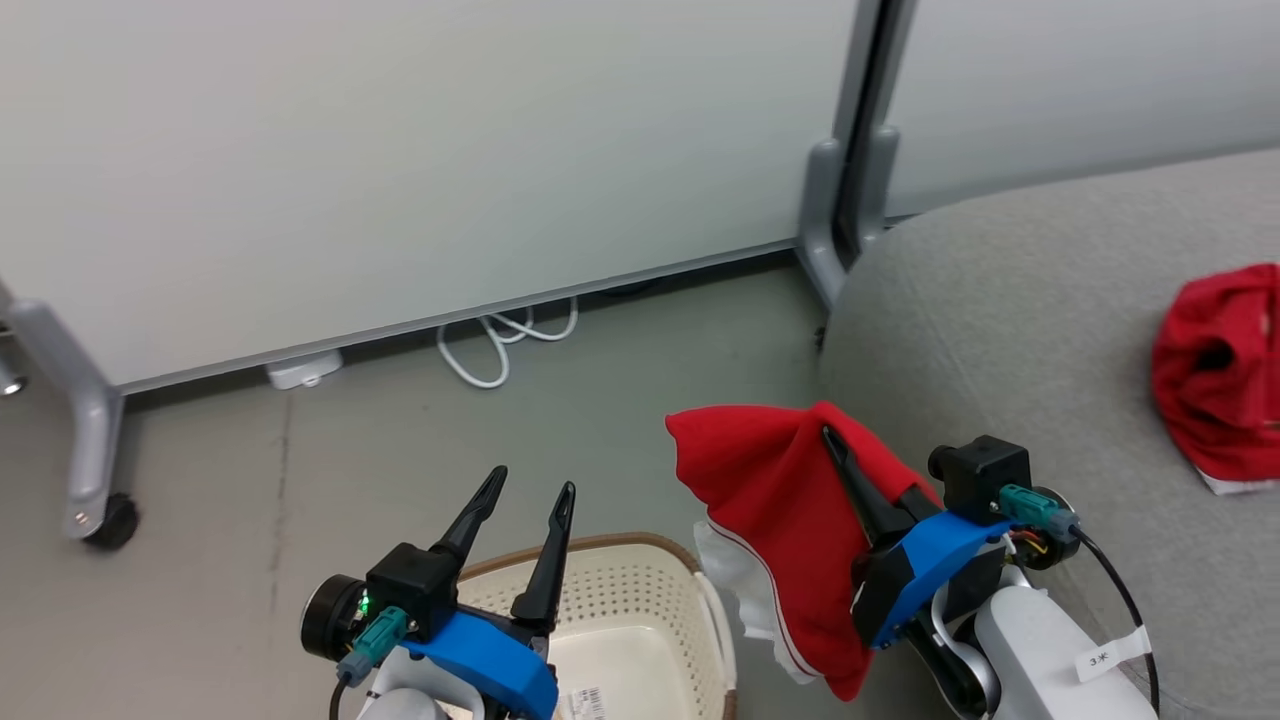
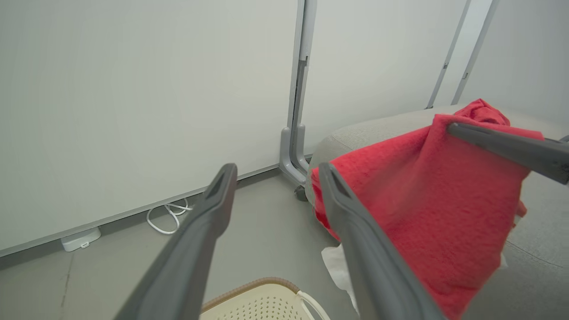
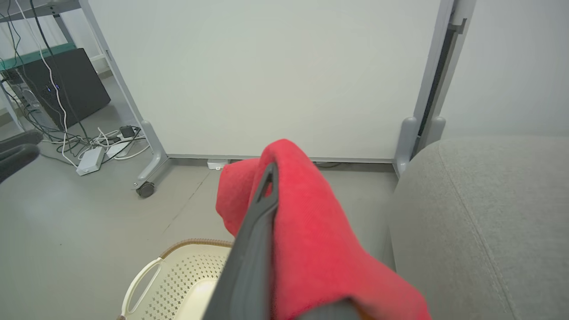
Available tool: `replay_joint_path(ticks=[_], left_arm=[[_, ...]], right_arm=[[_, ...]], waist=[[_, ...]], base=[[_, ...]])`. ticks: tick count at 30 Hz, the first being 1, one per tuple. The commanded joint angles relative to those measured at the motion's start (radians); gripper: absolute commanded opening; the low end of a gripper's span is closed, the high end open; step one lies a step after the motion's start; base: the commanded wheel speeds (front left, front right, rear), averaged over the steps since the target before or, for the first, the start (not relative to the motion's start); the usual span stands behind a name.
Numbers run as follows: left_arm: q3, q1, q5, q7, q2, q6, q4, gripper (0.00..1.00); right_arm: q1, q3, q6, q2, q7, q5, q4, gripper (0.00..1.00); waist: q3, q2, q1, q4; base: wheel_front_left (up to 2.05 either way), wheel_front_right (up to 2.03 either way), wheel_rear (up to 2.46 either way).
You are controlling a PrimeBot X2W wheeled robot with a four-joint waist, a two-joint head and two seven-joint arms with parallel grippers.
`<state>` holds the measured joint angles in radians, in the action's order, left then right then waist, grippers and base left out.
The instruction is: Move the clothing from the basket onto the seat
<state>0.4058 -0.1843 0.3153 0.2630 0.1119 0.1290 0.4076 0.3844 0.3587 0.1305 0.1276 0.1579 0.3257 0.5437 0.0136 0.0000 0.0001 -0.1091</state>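
Observation:
My right gripper [image 1: 830,436] is shut on a red garment [image 1: 770,490] with white trim, which hangs in the air over the floor between the basket and the seat. The cloth drapes over its fingers [image 3: 266,191] and hides one of them. A second red garment [image 1: 1215,370] lies crumpled on the grey seat [image 1: 1000,300] at the far right. My left gripper [image 1: 530,490] is open and holds nothing above the cream perforated basket [image 1: 620,600], whose visible inside shows no cloth. In the left wrist view the held garment [image 2: 422,200] hangs just right of my left gripper [image 2: 275,175].
A pale partition panel [image 1: 400,150] stands behind on grey legs with a castor [image 1: 112,520]. A white cable [image 1: 500,345] and a small white box [image 1: 305,370] lie at its foot. A black case with tangled cables [image 3: 66,89] sits far left.

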Motion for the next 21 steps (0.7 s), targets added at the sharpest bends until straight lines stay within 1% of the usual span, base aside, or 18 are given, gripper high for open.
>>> replay_joint_path(ticks=[1,11,21], left_arm=[[0.0,0.0,-0.006,0.003,0.002,0.002,-0.004,1.0],[-0.007,-0.014,-0.008,0.002,0.003,0.002,-0.01,1.0],[-0.013,-0.011,-0.009,0.003,0.0,0.002,-0.015,1.0]], right_arm=[[-0.007,-0.002,0.0,0.0,-0.002,-0.008,-0.004,0.0],[-0.008,-0.008,0.0,0.001,0.008,-0.007,-0.002,0.0],[-0.008,-0.012,0.0,-0.001,0.011,-0.012,-0.002,0.0]], waist=[[0.007,0.0,-0.0001,-0.05],[0.024,0.0,-0.0001,-0.206],[0.031,0.0,-0.0001,-0.322]], base=[[0.0,0.0,0.0],[0.0,0.0,0.0],[0.0,0.0,0.0]])
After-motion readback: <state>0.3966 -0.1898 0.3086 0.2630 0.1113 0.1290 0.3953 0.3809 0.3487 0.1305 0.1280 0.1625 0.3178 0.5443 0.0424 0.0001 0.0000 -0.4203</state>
